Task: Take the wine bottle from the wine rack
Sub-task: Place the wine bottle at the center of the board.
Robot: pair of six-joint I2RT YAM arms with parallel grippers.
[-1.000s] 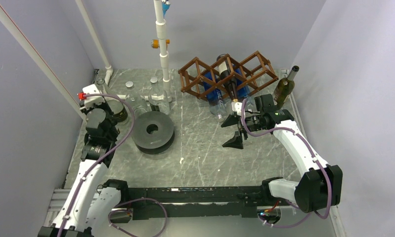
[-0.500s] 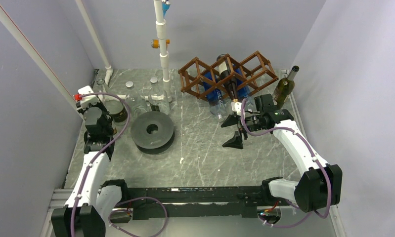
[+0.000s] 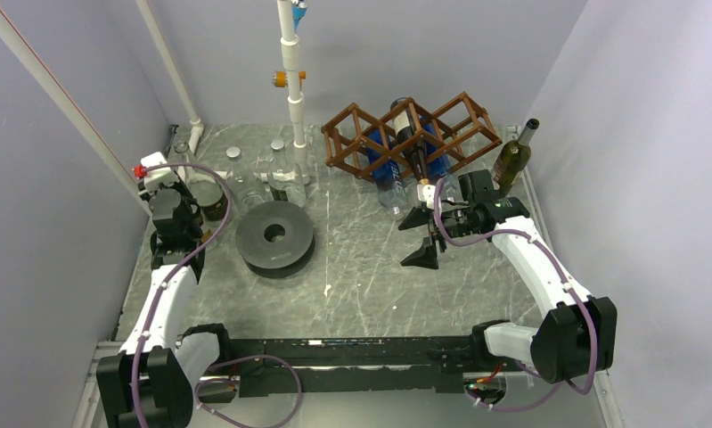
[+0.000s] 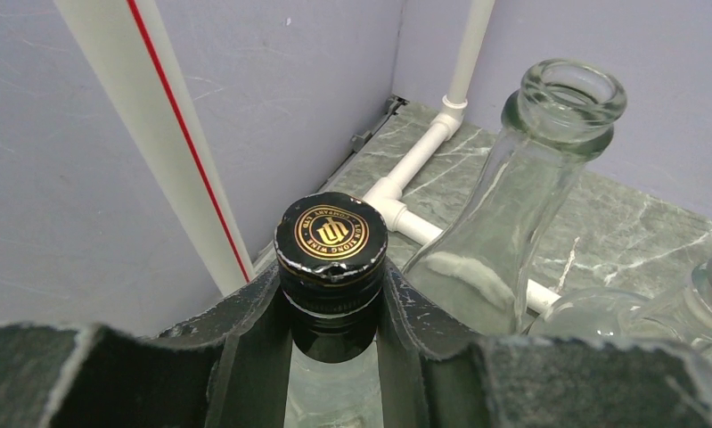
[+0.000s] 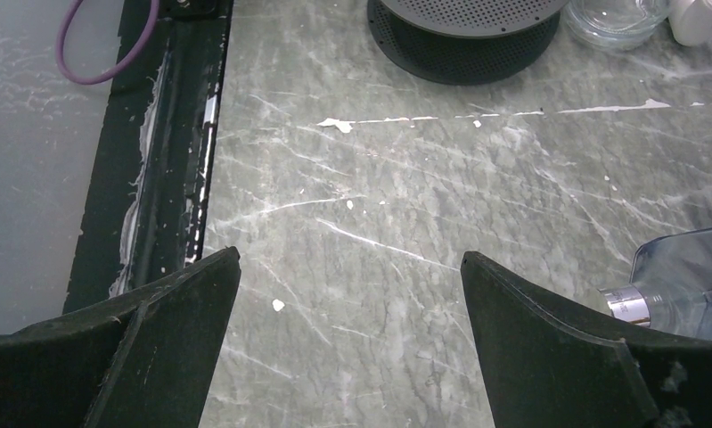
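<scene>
The brown lattice wine rack (image 3: 412,132) stands at the back right of the table. A dark wine bottle (image 3: 409,141) lies in its middle cell, neck pointing to the front, between blue-labelled bottles (image 3: 380,162). My right gripper (image 3: 421,239) hangs open just in front of the rack, with only bare table between its fingers (image 5: 348,257). At the far left, my left gripper (image 3: 175,198) is shut on the neck of an upright dark bottle (image 3: 211,203). That bottle's black and gold cap (image 4: 331,234) sits between my fingers (image 4: 331,276).
Clear glass bottles (image 4: 512,214) stand beside the held one, next to white pipes (image 4: 405,169). A black round disc (image 3: 274,236) lies left of centre. A green bottle (image 3: 512,160) stands right of the rack. A clear bottle's neck (image 5: 682,285) lies near my right fingers.
My left arm has swung left and a little back, its gripper still shut on the dark bottle. The right arm has not moved.
</scene>
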